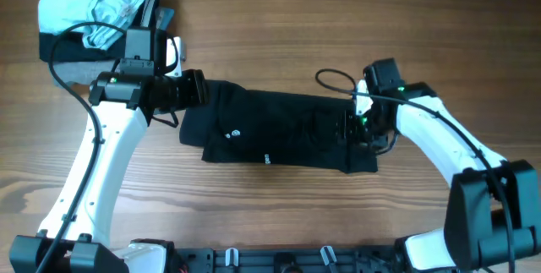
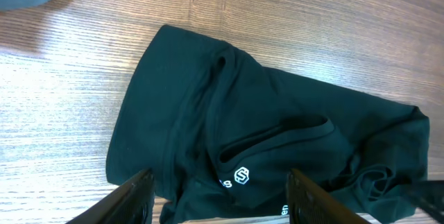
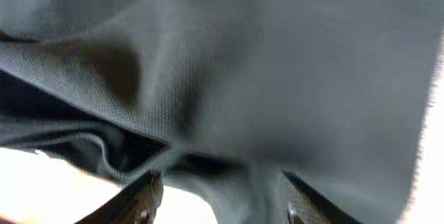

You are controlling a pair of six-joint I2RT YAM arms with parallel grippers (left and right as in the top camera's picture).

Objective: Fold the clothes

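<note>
Right, the big plain black soft-fabric short-sleeve shirt point(image 1: 279, 129) lies on the wooden table point(image 1: 279, 28) as a long bunched strip, stretched btw the two grippers. The left gripper point(image 1: 199, 91) sits at one end of the shirt. In its wrist cam the fingers point(image 2: 135, 196) stand wide apart w/ nothing pinched, and the fabric spreads out ahead of and btw the tips. The small white round logo point(image 2: 241, 175) shows right btw those fingers. The right gripper point(image 1: 348, 128) is down on the opposite end of the shirt. Its cam is filled w/ cloth, v. close and blurry. Its fingers point(image 3: 142, 200) are spread, and a fold hangs btw them w/ a bright gap beside one finger, so it's not clamped. Behind the left gripper, away from the shirt, a crumpled pale light-blue garment point(image 1: 93, 7) tops a small pile.
</note>
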